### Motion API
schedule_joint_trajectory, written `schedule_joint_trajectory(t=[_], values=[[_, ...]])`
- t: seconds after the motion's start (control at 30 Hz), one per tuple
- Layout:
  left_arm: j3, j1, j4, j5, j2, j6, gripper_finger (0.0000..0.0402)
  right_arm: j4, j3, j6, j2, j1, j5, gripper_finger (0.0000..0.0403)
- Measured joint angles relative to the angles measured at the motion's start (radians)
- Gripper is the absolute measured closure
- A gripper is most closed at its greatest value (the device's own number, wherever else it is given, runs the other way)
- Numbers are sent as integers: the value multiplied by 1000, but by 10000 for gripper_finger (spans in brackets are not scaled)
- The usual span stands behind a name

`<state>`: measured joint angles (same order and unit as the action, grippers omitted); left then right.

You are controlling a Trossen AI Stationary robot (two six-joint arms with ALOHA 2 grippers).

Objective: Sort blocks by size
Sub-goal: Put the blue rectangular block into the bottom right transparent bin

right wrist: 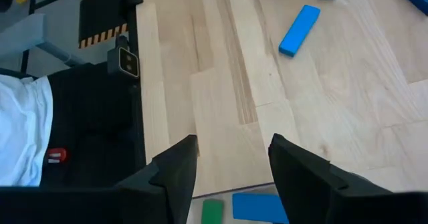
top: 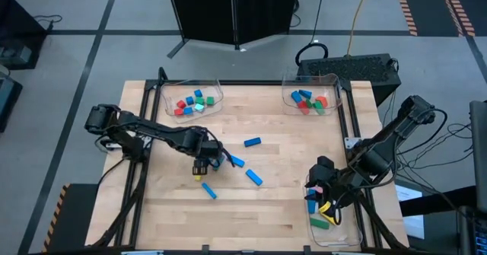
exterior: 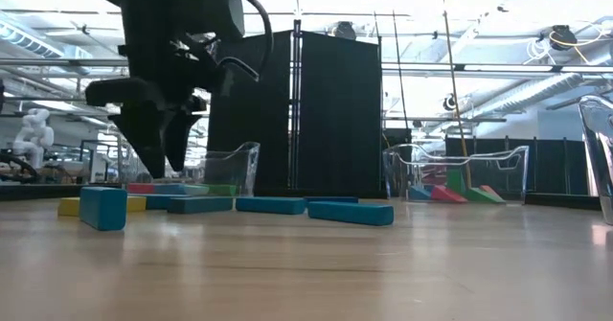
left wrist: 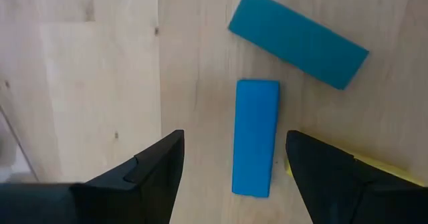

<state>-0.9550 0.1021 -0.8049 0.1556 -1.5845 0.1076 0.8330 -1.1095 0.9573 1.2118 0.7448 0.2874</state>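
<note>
A blue bar (left wrist: 256, 138) (rigid, likely light) is being straddled by the open left gripper (left wrist: 234, 164); its long sides are best pinched.

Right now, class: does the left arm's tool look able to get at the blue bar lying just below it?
Probably yes. The left tool hangs open over the blue bar, one finger on either side. A teal bar and a yellow block lie nearby, apart from it.
</note>
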Motion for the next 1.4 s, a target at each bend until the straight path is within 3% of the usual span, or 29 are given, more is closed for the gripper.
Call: schedule_joint_trajectory(t=[0.2,0.4,0.87,0.93,1.07,1.13,1.23,1.4], values=[[69,-16,111,-48,0,-14,141,1,0,-5,0,0,25,225],[109,-33,122,-56,0,7,147,8,0,-5,0,0,29,225],[169,-67,224,-112,0,-1,249,7,0,-2,0,0,71,225],[164,-67,223,-107,0,-10,272,8,0,-8,0,0,131,225],[157,-65,262,-61,-2,-11,306,11,15,31,14,0,410,225],[152,-58,279,-30,-2,-11,310,14,27,96,29,-8,496,225],[140,-42,281,36,-2,-12,309,16,47,189,46,-49,542,225],[89,-4,295,209,-2,-20,306,33,114,290,51,-161,526,225]])
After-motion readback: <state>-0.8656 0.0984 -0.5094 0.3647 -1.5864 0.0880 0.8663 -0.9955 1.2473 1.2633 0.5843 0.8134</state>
